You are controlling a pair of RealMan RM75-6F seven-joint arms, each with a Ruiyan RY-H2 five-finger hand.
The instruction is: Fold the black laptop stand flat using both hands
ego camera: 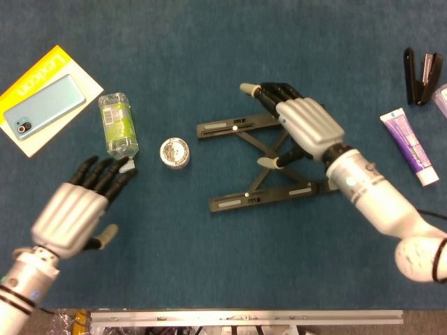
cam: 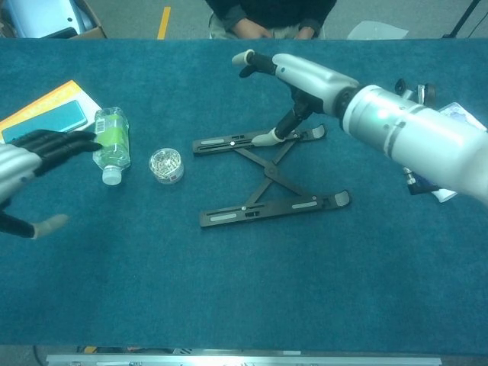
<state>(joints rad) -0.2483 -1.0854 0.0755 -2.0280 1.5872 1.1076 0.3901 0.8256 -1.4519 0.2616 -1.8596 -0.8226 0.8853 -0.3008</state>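
Silver-shelled right hand [ego camera: 302,122] is hovering with fingers spread, holding nothing, over the far rail of the black laptop stand [ego camera: 262,161] (lying unfolded mid-table). Left hand [ego camera: 73,211] is reaching in at lower left, fingers apart, empty. A plastic bottle [ego camera: 117,130] and small tin [ego camera: 174,151] are lying between.

Black laptop stand [ego camera: 262,159]; teal table [ego camera: 209,56]; yellow booklet [ego camera: 31,80].
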